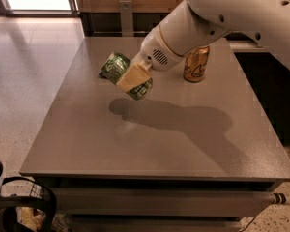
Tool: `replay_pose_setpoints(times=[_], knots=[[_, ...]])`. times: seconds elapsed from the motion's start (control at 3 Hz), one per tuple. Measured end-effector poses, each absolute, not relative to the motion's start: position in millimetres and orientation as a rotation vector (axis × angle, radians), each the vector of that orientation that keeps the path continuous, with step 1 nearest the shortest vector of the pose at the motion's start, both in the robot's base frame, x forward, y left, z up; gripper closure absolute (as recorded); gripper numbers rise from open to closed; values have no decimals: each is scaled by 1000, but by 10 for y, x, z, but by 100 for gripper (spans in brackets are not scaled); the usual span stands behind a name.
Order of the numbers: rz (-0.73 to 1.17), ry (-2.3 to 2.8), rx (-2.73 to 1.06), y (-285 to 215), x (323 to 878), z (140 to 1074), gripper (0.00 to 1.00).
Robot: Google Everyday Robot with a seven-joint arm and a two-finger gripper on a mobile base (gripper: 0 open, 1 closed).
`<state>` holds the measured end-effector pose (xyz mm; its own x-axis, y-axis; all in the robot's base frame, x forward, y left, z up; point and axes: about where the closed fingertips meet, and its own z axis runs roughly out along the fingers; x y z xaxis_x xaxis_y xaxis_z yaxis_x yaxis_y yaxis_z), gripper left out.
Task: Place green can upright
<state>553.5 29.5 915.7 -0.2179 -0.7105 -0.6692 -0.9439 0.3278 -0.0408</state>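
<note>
I have the gripper point(132, 77) over the far-left part of the bench point(135, 149), nearer the far edge than the near one and a little left of the middle. Its jaws are pinched on the green can point(114, 67), with one tan finger pad point(134, 76) lying flat across the can's side; I cannot see the opposite finger behind it. The green can is held clear of the surface and tilted, close to lying on its side, with one end pointing towards the far-left corner and the other dipping towards the near-right. Its shadow point(122, 106) falls on the bench top just nearer to me, apart from the can itself. The white arm point(217, 13) reaches in from the far-right corner. An orange-gold can point(196, 65) stands upright near the far edge, right of centre, partly behind the arm and well apart from the green can.
</note>
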Motion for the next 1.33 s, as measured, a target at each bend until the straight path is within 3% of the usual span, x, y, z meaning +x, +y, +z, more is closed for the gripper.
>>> replay_pose_setpoints(times=[0.67,1.33], knots=[[580,1736,-1457,409,5114,9275,100],[688,1624,-1405,442,5071,9079,100]])
